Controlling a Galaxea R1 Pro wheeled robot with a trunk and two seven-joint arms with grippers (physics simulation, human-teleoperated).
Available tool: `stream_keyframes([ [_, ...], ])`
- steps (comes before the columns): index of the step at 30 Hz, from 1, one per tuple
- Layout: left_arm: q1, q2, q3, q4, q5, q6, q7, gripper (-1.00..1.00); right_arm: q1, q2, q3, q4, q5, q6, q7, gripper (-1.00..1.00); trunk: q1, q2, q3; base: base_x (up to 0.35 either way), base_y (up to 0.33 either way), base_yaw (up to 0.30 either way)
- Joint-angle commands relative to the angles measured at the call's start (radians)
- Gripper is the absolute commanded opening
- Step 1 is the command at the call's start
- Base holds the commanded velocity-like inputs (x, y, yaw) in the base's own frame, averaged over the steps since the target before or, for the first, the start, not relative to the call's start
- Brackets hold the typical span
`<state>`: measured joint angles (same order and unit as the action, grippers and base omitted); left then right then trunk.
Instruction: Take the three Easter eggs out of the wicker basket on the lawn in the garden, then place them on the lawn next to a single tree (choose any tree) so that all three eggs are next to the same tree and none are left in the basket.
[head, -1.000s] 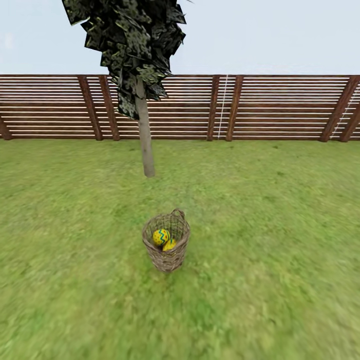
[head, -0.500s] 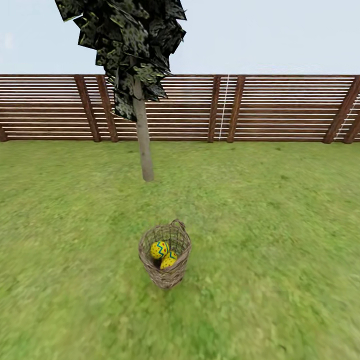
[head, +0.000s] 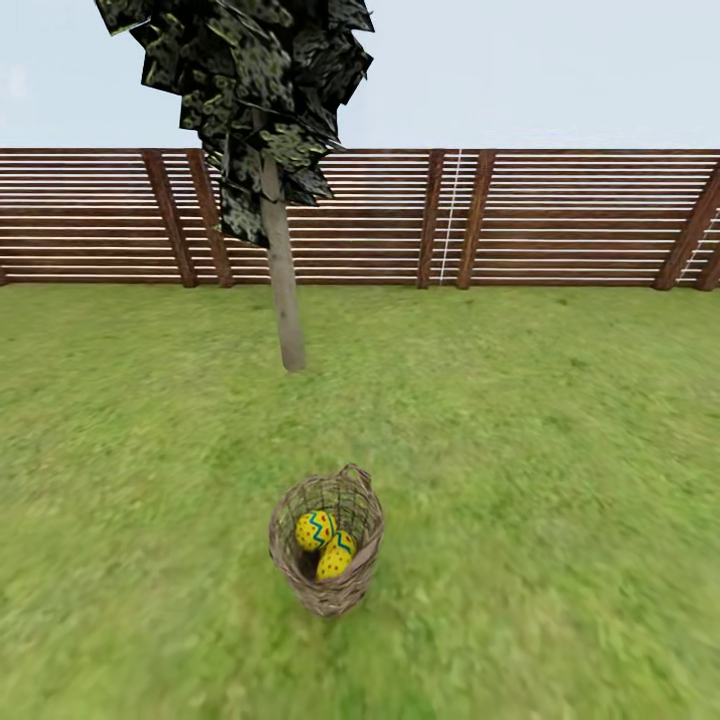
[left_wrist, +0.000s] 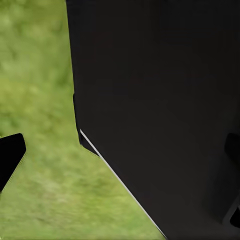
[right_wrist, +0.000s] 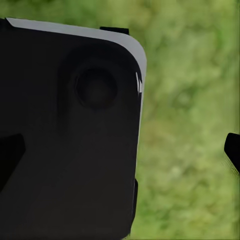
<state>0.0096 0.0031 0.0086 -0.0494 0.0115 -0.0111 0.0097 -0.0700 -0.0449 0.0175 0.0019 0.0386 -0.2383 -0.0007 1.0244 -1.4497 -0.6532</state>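
Note:
The wicker basket (head: 326, 548) stands on the lawn (head: 520, 450) in the lower middle of the head view. Two yellow Easter eggs with blue zigzags lie inside it, one (head: 314, 529) higher and one (head: 336, 558) beside it toward me. The tree (head: 283, 290), with a pale trunk and dark blocky leaves, rises behind the basket, slightly left. In the left wrist view my left gripper (left_wrist: 120, 155) has its fingers (left_wrist: 10, 157) far apart over grass, empty. My right gripper (right_wrist: 120, 150) is likewise spread, with its fingertips (right_wrist: 232, 150) at the frame edges.
A brown slatted fence (head: 560, 215) closes the garden behind the tree. Open grass lies all around the basket and the trunk. Dark parts of my own body (left_wrist: 165, 110) (right_wrist: 70, 130) block much of both wrist views.
The whole head view has shifted: the camera has come closer, so the basket and tree base sit lower and larger in the picture. The eggs stay in the basket.

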Motion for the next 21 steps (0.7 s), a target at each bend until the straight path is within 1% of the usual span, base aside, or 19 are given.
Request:
stream_keyframes([
  [1, 0.001, 0.000, 0.001, -0.002, 0.001, -0.001, 0.001, 1.00, -0.001, 0.000, 0.002, 0.000, 0.005, -0.002, 0.000, 1.00, 0.001, 0.000, -0.001, 0.335, 0.000, 0.000],
  [6, 0.001, 0.000, 0.001, -0.002, 0.002, -0.001, 0.001, 1.00, -0.003, 0.000, 0.003, 0.001, 0.011, -0.003, -0.001, 1.00, 0.001, 0.000, -0.001, 0.335, 0.000, 0.000],
  [11, 0.001, 0.000, 0.001, -0.002, 0.002, -0.001, 0.001, 1.00, -0.004, 0.002, -0.001, 0.001, 0.010, -0.002, 0.000, 1.00, 0.001, 0.000, -0.001, 0.335, 0.000, 0.000],
  [17, 0.001, 0.001, 0.001, -0.003, 0.002, -0.001, 0.001, 1.00, -0.004, -0.001, -0.005, -0.001, 0.002, -0.002, 0.001, 1.00, 0.001, 0.000, -0.001, 0.335, 0.000, 0.000],
  [21, 0.001, 0.001, 0.001, -0.003, 0.002, -0.001, 0.001, 1.00, -0.004, 0.000, -0.001, -0.004, 0.008, -0.002, 0.002, 1.00, 0.001, 0.000, -0.001, 0.335, 0.000, 0.000],
])
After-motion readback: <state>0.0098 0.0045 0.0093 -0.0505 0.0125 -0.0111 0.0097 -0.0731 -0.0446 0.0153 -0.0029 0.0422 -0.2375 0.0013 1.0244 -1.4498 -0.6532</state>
